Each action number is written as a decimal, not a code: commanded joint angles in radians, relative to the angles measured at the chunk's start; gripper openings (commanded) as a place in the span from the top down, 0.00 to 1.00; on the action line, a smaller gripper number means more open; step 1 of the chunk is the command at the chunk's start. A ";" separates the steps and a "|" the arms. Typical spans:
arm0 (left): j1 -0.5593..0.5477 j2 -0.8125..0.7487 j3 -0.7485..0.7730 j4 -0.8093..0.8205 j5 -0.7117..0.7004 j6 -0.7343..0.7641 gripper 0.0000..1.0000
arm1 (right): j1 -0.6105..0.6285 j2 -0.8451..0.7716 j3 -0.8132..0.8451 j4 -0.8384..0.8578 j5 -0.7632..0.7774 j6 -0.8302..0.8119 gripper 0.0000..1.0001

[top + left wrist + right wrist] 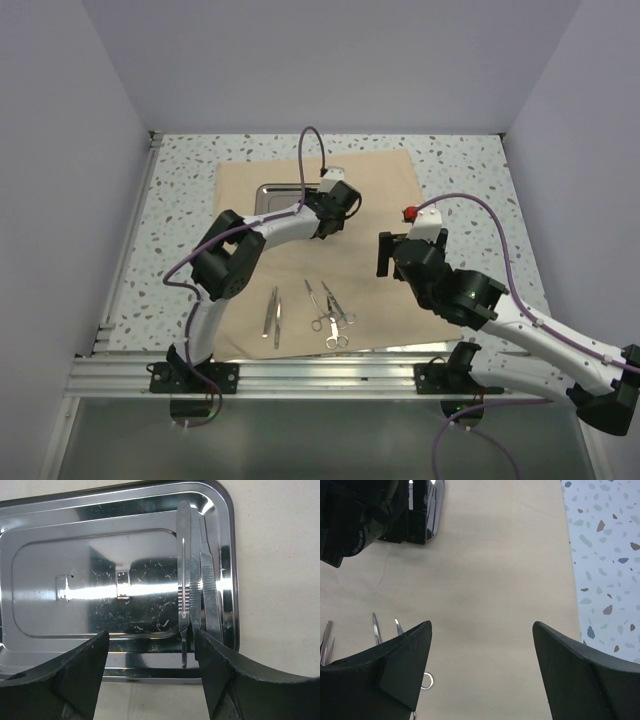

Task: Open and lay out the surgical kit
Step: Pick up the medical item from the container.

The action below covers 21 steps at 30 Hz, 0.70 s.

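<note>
Speckled worktop (180,200) carrying the surgical kit, its tan cloth (385,180) spread flat. We see the steel tray (268,192) on the far left part of the cloth. Tweezers (273,315) and scissors (330,312) already lie in a row near the front edge.

The left end effector (152,635) hangs over the right end of the tray, its fingers parted with a clear gap and nothing gripped. In the left wrist view we find three slim steel tools (186,580) resting side by side in the tray, close to its right rim (231,555). Their long axis runs straight away from the fingers, square to the line along which the fingers close. Their near ends reach into the gap, well off centre, just beside the right-hand finger. We cannot tell whether they touch it.

The right end effector (482,625) hovers over bare cloth, spread wide and holding nothing, well apart from the tray. We judge the left arm the nearer one for lifting these tools. A small sideways shift would centre them between its fingers.
</note>
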 commanded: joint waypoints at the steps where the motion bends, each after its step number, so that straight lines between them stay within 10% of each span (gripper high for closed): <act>1: 0.004 -0.003 -0.002 0.012 -0.013 -0.003 0.27 | -0.008 0.003 -0.006 0.019 0.033 -0.006 0.14; 13: 0.009 0.043 0.016 -0.019 0.010 -0.011 0.34 | -0.019 -0.011 -0.011 0.016 0.025 -0.007 0.14; 21: 0.010 0.073 0.021 -0.054 0.030 -0.032 0.61 | -0.023 -0.012 -0.011 0.016 0.022 -0.006 0.13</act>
